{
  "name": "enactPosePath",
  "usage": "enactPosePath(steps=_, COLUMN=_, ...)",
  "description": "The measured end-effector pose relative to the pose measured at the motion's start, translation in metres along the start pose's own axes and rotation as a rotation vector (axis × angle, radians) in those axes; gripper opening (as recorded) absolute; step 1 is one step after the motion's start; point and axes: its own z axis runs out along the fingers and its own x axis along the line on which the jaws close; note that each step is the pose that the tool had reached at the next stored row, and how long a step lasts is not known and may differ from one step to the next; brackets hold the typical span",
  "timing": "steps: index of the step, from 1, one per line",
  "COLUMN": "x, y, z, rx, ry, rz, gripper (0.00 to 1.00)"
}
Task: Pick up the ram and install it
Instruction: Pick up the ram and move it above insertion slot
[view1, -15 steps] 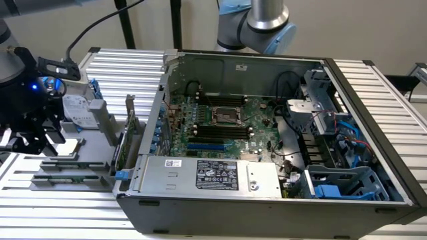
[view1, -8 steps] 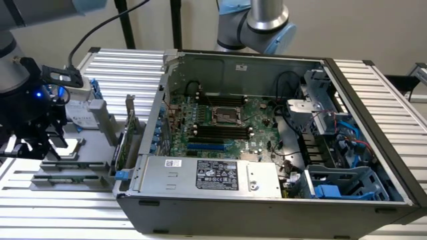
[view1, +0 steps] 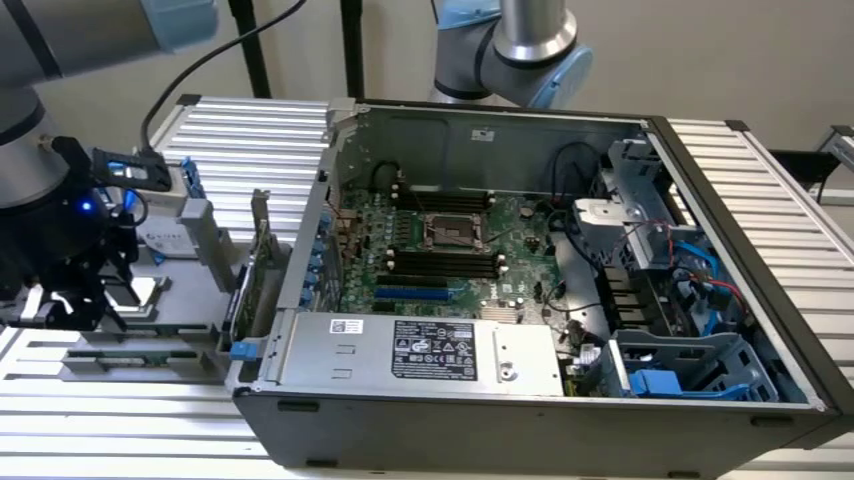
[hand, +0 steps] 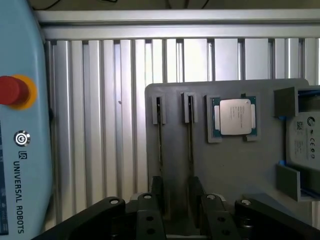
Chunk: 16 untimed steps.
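My gripper (hand: 176, 205) stands open above the grey parts holder (hand: 225, 170). Its black fingers (hand: 156, 189) hover over the near ends of two narrow slots. In each slot a thin dark stick stands on edge, and I take the ram (hand: 190, 135) to be one of them; its face is hidden. In the exterior view the gripper (view1: 60, 300) hangs over the holder (view1: 160, 330) at the exterior view's left, outside the open computer case (view1: 534, 420). The motherboard's black memory slots (view1: 441, 263) lie in the middle of the case.
On the holder a processor chip (hand: 234, 117) lies beside the slots, with a hard drive (hand: 302, 140) in a blue frame past it. An expansion card (view1: 254, 270) stands between holder and case. A blue pendant with a red button (hand: 12, 91) lies on the ribbed table (hand: 100, 125).
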Motion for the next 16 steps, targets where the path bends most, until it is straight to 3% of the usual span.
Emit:
enactPosePath(steps=9, x=0.001, y=-0.0008, z=0.0160, rx=-0.0001, ry=0.0016, rz=-0.009, gripper=0.36)
enactPosePath(steps=16, x=0.002, y=-0.0013, z=0.0260, rx=-0.0001, ry=0.0060, rz=-0.018, gripper=0.36)
